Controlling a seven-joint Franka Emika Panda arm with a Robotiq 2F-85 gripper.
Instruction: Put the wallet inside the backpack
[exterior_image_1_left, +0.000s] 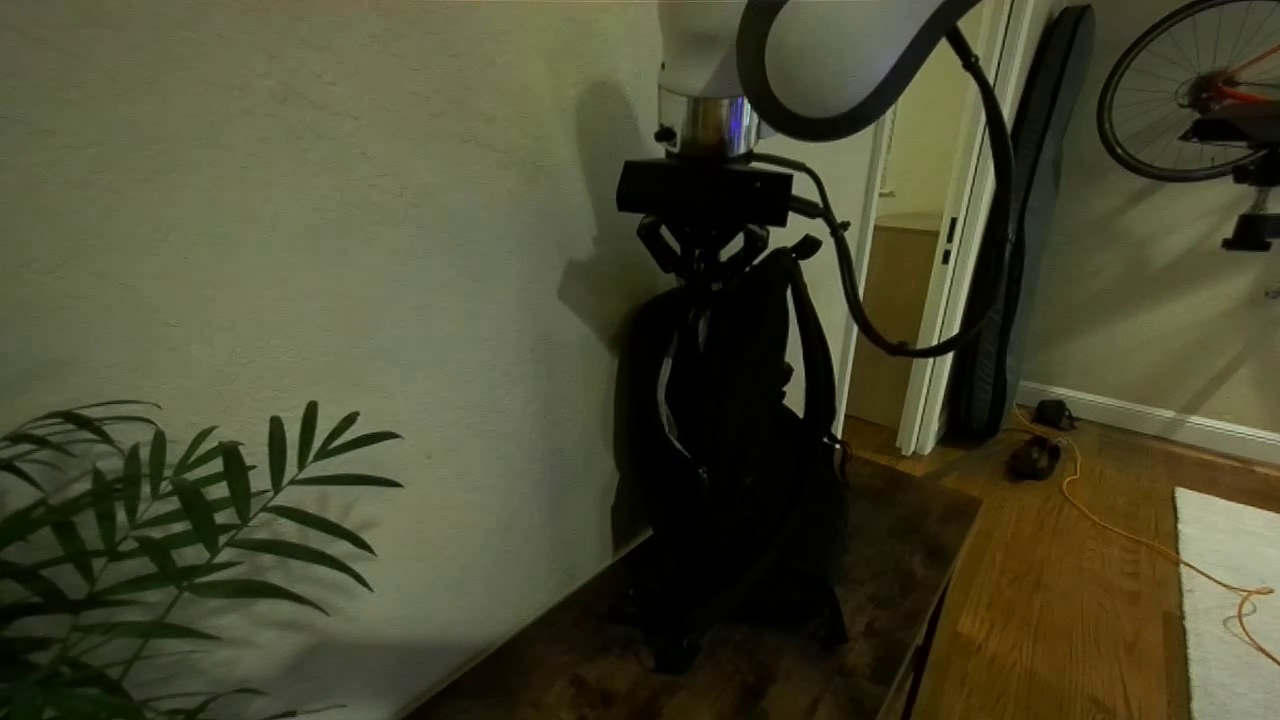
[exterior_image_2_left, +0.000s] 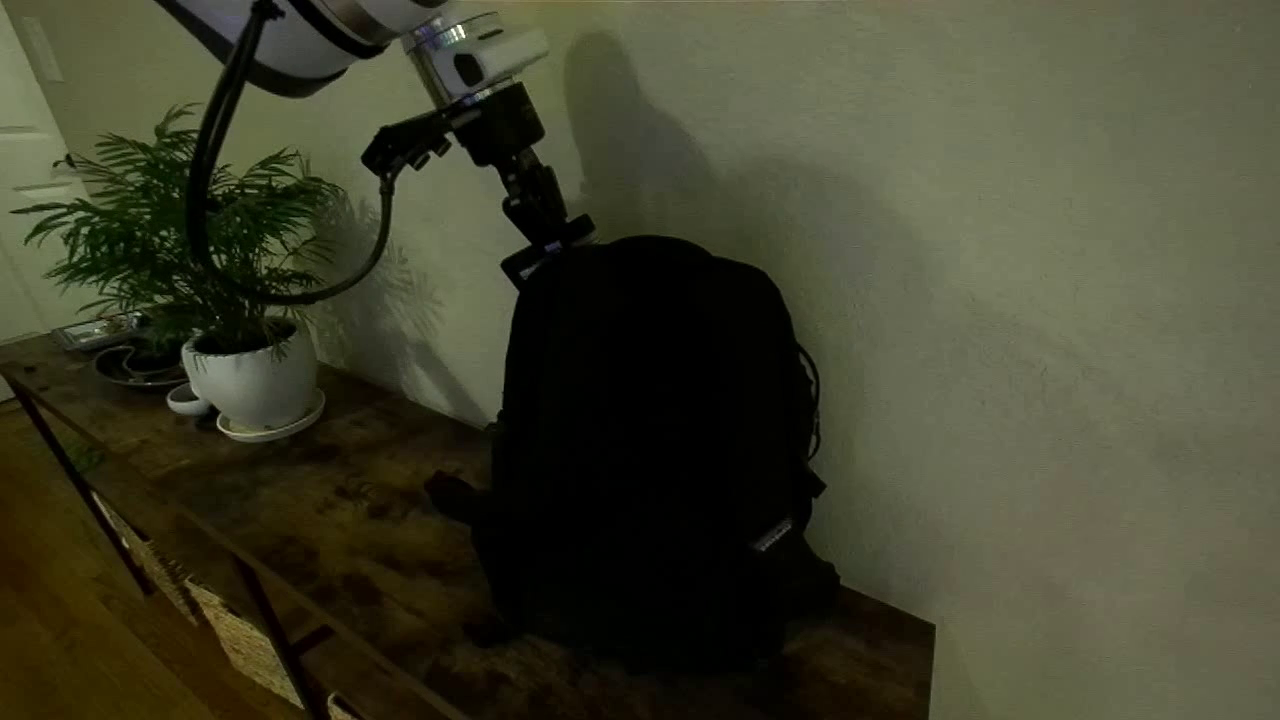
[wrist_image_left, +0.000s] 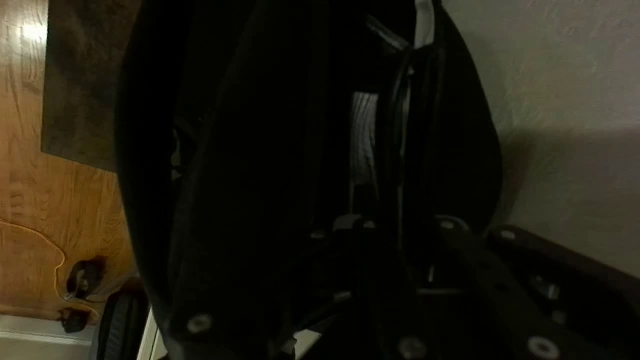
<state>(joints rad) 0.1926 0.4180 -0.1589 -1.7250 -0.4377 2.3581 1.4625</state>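
Inserting seems unfinished: the gripper (exterior_image_1_left: 706, 276), whether clamped or apart I cannot tell, is at the top of the backpack (exterior_image_1_left: 748, 440). A dark flat shape at the gripper's tips looks like the wallet.

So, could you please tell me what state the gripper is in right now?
Gripper: closed, apparently holding the wallet, a dark flat shape at its tips in an exterior view; too dark to be certain.

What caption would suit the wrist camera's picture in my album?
Robot's-eye view: black backpack beside a wall, wooden floor at frame left, jaws reaching in from the bottom.
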